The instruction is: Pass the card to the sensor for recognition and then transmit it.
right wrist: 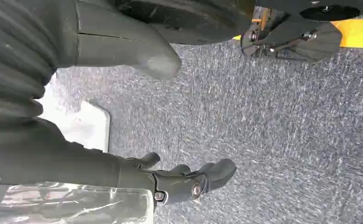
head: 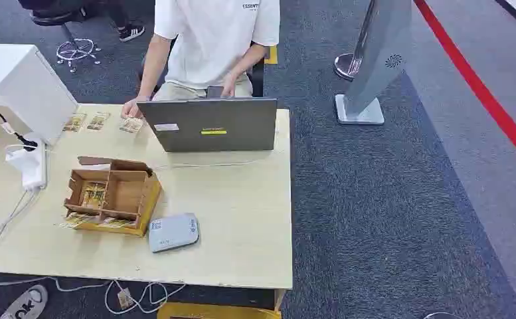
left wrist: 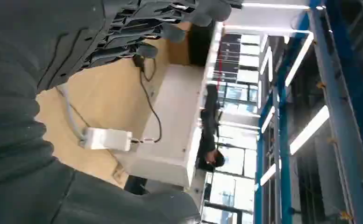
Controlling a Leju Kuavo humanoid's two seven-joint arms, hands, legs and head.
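Note:
A brown cardboard box [head: 112,193] with compartments stands on the left part of the table and holds a picture card [head: 94,193]. More cards [head: 89,221] lie flat along its near side. Right beside it, towards the front edge, lies the grey-white sensor [head: 173,232]. Three further cards [head: 97,120] lie at the far edge by a person's hand [head: 133,106]. My left hand [left wrist: 76,56] is raised well above the table top with its dark fingers [left wrist: 160,18] apart, holding nothing. My right hand [right wrist: 76,163] hangs over the carpet, thumb [right wrist: 146,53] and fingers [right wrist: 198,179] spread and empty.
A person in a white shirt [head: 212,40] sits behind a grey laptop [head: 208,124] at the table's far edge. A white case [head: 19,83] and a power strip [head: 30,166] with cables occupy the left side. A grey stand [head: 374,60] rises from the carpet at the right.

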